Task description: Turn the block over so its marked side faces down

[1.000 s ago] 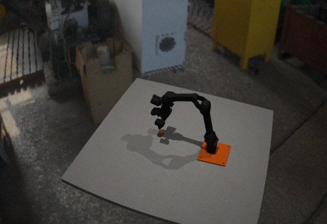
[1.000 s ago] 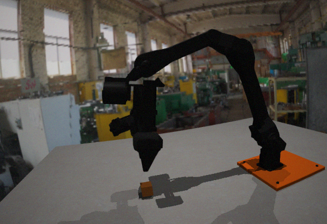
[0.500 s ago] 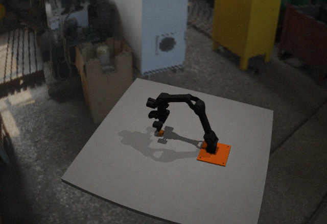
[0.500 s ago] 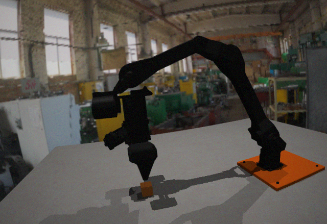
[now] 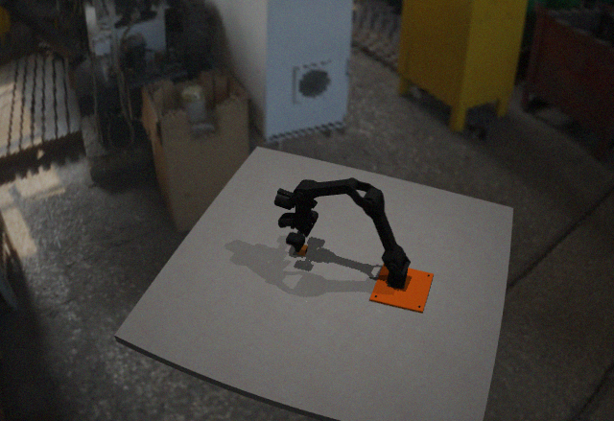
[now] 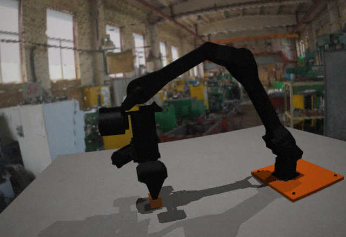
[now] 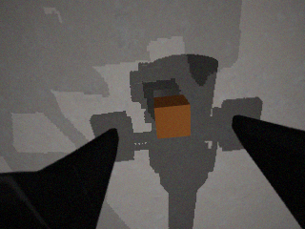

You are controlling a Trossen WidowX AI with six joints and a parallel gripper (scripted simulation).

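Orange block [image 7: 172,120] flat on table [image 5: 307,347], cube-like, no long axis.

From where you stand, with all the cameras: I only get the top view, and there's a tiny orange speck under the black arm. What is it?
Observer: It is a small orange block, resting on the table.
Operator: Has the tool grabbed it?
Observer: No. In the wrist view the two fingers stand wide apart, one on each side, touching nothing.
Operator: How close is the tool, then?
Observer: The exterior view shows the tool with its tip down at the block's top edge.
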